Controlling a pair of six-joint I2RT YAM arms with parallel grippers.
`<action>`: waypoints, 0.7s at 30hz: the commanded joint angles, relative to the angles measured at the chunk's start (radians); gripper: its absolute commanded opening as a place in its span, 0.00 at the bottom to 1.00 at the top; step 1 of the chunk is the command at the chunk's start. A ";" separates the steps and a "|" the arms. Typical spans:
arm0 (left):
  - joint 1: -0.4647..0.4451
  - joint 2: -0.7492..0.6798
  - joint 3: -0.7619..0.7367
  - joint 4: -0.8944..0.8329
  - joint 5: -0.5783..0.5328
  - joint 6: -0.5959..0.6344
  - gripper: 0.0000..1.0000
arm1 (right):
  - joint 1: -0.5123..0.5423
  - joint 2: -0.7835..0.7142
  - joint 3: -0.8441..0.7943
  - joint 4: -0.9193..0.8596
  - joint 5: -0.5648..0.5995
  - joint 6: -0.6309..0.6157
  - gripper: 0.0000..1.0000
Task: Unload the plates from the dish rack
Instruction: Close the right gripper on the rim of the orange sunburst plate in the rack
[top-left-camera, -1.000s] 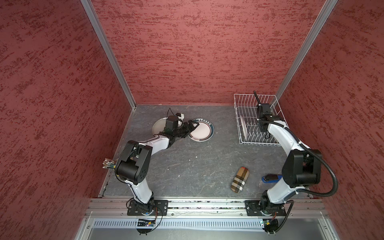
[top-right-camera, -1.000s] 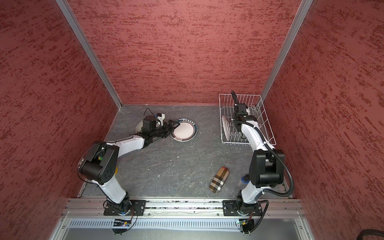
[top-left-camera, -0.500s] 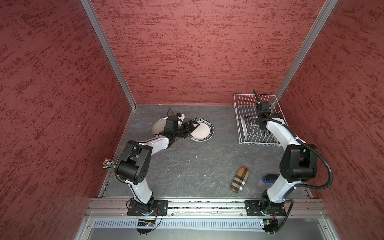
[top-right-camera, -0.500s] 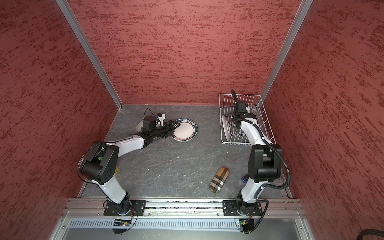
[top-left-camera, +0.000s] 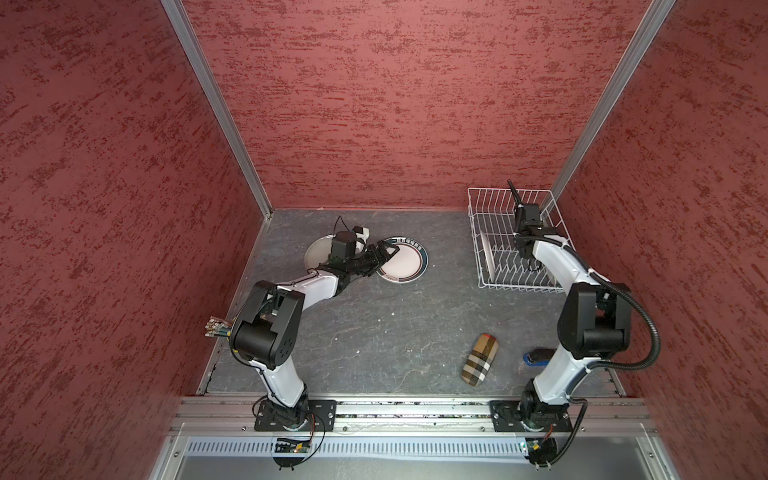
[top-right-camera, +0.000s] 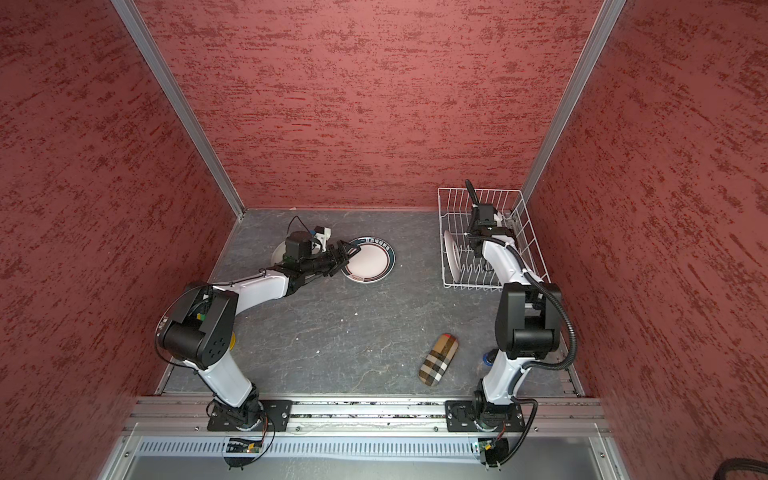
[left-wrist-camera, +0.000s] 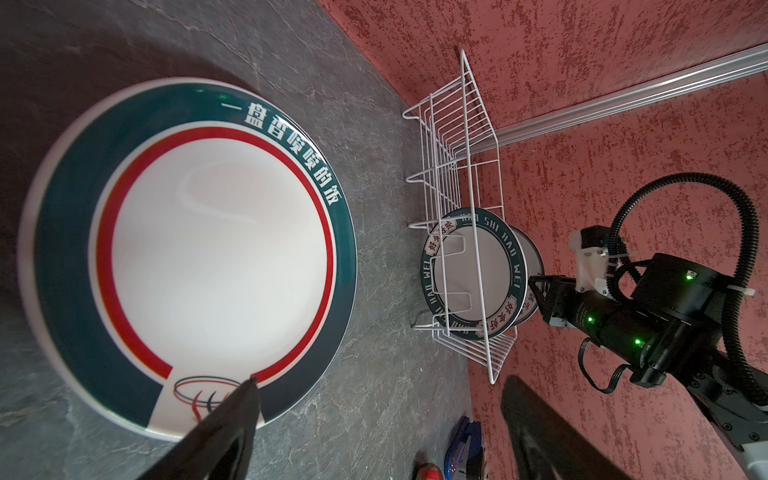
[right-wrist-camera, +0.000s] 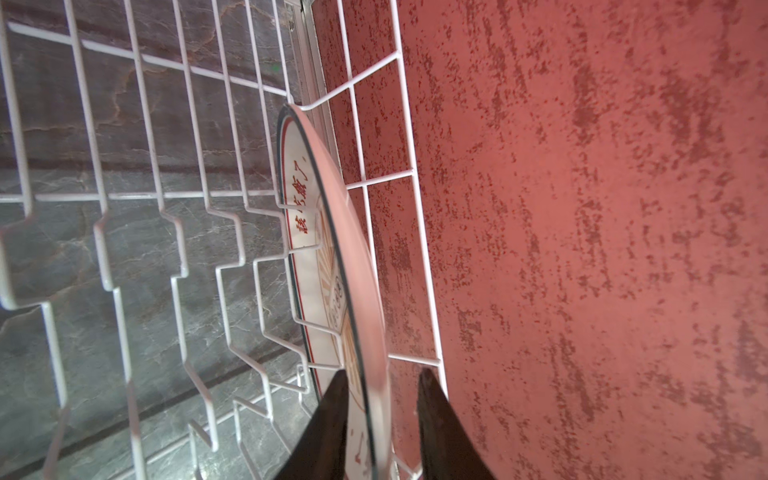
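The right fingers (right-wrist-camera: 328, 424) have narrowed around a racked plate (right-wrist-camera: 307, 224).

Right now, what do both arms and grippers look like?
The left arm and right arm: white link shells, black joint housings. Right one carries a black corrugated cable conduit and green status lights; thin black wire at the left wrist. The left gripper and right gripper: black tapered fingers.

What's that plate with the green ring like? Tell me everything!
The plate is round and glossy, like china: white middle, thin red ring, wide dark green band with white lettering and a small swirl emblem. It lies flat, face up, on the grey table. The open left gripper hovers over its rim.
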 joint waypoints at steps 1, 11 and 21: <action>0.003 -0.021 -0.005 0.013 0.005 0.010 0.91 | -0.006 0.024 0.037 0.008 0.017 -0.026 0.27; 0.002 -0.031 -0.004 0.000 0.004 0.018 0.91 | -0.004 0.041 0.028 0.050 0.107 -0.061 0.18; -0.002 -0.048 -0.008 -0.022 -0.003 0.027 0.92 | 0.006 0.034 0.000 0.117 0.142 -0.109 0.04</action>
